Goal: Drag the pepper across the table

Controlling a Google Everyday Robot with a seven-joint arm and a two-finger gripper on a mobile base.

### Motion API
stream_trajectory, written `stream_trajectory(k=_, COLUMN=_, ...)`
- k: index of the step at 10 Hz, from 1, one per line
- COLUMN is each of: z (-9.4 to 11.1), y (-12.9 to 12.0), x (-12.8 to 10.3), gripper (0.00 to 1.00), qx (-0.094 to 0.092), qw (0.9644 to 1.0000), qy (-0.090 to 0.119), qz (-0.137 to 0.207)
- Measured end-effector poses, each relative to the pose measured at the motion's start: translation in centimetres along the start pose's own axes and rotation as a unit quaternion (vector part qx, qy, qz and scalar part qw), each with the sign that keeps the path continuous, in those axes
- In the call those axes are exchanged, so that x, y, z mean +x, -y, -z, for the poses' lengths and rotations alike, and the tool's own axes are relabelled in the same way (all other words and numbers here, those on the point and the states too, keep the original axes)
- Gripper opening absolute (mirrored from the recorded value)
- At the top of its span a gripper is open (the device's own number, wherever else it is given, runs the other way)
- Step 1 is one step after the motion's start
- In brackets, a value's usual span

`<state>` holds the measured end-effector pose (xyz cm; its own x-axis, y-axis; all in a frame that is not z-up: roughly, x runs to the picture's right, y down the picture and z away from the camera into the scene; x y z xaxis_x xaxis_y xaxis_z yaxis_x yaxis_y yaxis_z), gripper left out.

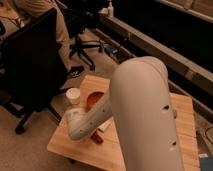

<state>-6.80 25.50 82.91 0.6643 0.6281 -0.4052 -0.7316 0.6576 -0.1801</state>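
Observation:
The pepper [96, 138], small, dark red and glossy, lies on the light wood table [65, 147] near its front left part. My gripper [82, 131] is at the low end of the big white arm, right beside the pepper on its left, down at the tabletop. The arm's end hides its fingers; it is about half open. I cannot tell whether it touches the pepper.
A red-orange bowl [93, 99] and a white cup [73, 95] stand at the table's left back part. A flat white pad [105, 125] lies just behind the pepper. A black office chair [30, 60] stands left of the table, and a person [47, 15] is behind it.

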Motion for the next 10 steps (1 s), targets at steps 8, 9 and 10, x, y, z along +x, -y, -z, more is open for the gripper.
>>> stream_trajectory(k=8, z=-0.2, y=3.7, x=1.6, gripper=0.46, qx=0.029, qw=0.9992, qy=-0.015, qz=-0.022)
stream_trajectory(k=9, z=-0.1, y=3.9, x=1.4, gripper=0.46, qx=0.031, qw=0.9991, qy=-0.014, qz=-0.023)
stream_trajectory(k=10, z=0.0, y=4.1, x=1.2, gripper=0.46, qx=0.032, qw=0.9991, qy=-0.013, qz=-0.025)
